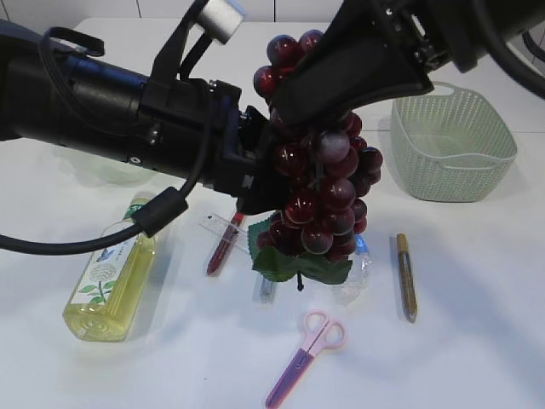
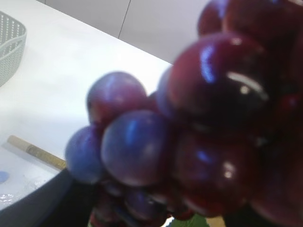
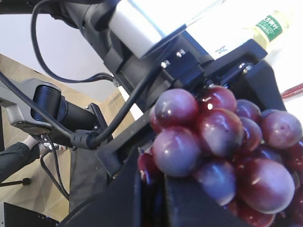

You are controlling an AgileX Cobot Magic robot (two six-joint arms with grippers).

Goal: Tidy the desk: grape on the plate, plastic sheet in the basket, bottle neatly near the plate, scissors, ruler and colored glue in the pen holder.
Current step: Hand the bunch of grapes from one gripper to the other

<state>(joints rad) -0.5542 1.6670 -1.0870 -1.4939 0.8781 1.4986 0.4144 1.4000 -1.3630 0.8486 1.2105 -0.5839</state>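
Our right gripper (image 1: 317, 129) comes in from the upper right and is clamped on the top of the grape (image 1: 319, 183), which hangs in the air above the table (image 1: 477, 341). Our left gripper (image 1: 266, 183) reaches in from the left and meets the bunch at its side; its jaws stand wide apart, but we cannot tell whether they touch the berries. In the left wrist view the dark red and bluish berries fill the right and lower middle of the frame, out of focus. A green leaf (image 1: 302, 267) hangs at the bottom of the bunch.

Below the left arm lies the bottle (image 1: 113, 274) on its side, filled with yellow liquid. Its label carries a white flower and green leaves; the green band near the cap has writing we cannot read from the exterior view but can partly read in the right wrist view.

Under the grape, partly hidden by it, lie a red glue (image 1: 223, 247), a clear ruler (image 1: 223, 227) and a crumpled sheet (image 1: 358, 268). A gold glue (image 1: 406, 276) lies well to the right of them. The pink scissors (image 1: 306, 356) lie closed near the front edge. The pale green basket (image 1: 451, 141) stands at the back right.
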